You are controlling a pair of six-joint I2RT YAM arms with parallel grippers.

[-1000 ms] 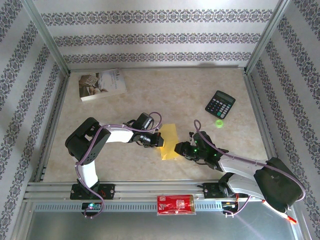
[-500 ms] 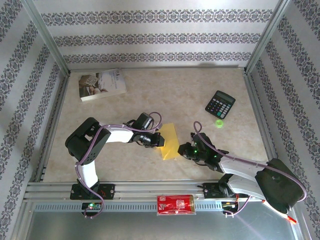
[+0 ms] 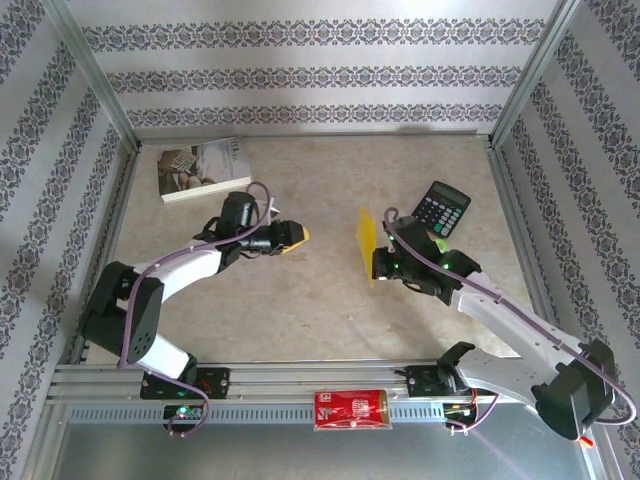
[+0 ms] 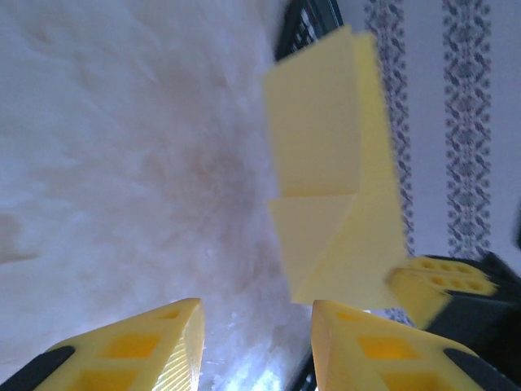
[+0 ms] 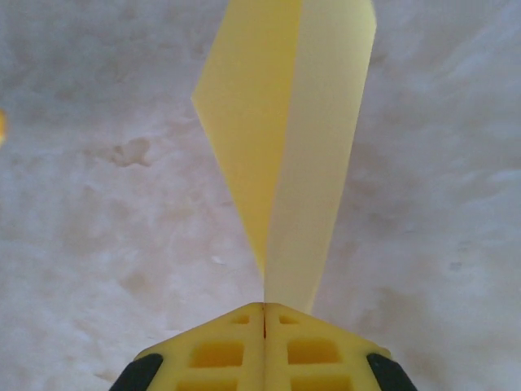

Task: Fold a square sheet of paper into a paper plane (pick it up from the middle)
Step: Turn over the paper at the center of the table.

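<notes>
Holding, right gripper [image 5: 264, 308]: jaws pinched tight on the square sheet of paper [image 5: 285, 122], folded, lifted near the calculator [image 3: 441, 208]. Left gripper [image 4: 256, 326]: part-open, empty, well apart. Advice: approach the free edge squarely; folding seemingly halfway.

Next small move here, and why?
Probably lower the folded yellow paper flat onto the table. The right gripper, jaws shut, pinches it by one end in the air, while the left gripper is open, empty and apart from it. Creasing likely needs a surface.
</notes>
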